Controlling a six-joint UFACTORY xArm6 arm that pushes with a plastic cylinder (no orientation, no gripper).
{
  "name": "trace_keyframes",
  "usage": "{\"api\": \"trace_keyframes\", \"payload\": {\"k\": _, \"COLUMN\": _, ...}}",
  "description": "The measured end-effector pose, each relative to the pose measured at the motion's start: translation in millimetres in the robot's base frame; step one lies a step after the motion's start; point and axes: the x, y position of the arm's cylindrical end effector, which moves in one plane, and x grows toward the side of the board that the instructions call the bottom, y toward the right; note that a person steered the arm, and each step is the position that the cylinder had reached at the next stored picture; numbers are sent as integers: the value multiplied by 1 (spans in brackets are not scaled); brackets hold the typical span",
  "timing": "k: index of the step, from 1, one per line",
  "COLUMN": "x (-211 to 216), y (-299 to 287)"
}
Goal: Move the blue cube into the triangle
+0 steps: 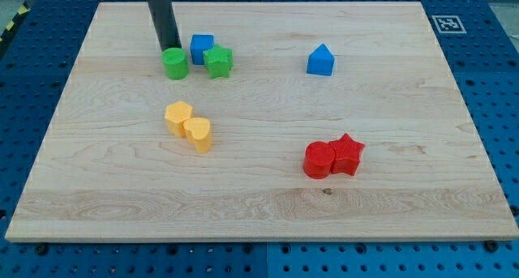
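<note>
The blue cube (201, 47) sits near the view's top left, touching a green star (218, 62) on its lower right. A green cylinder (174, 64) stands just left of them. The blue triangle block (320, 60) lies to the right, well apart from the cube. My tip (169, 49) is at the upper edge of the green cylinder, just left of the blue cube.
A yellow hexagon (178, 117) and a yellow heart (198, 134) touch each other at the left middle. A red cylinder (319, 160) and a red star (347, 155) touch at the lower right. A fiducial tag (447, 23) marks the board's top right corner.
</note>
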Motion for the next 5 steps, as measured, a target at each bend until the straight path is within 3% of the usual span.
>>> {"api": "trace_keyframes", "payload": {"k": 2, "x": 1, "y": 58}}
{"api": "trace_keyframes", "payload": {"k": 4, "x": 39, "y": 87}}
{"api": "trace_keyframes", "payload": {"k": 5, "x": 38, "y": 112}}
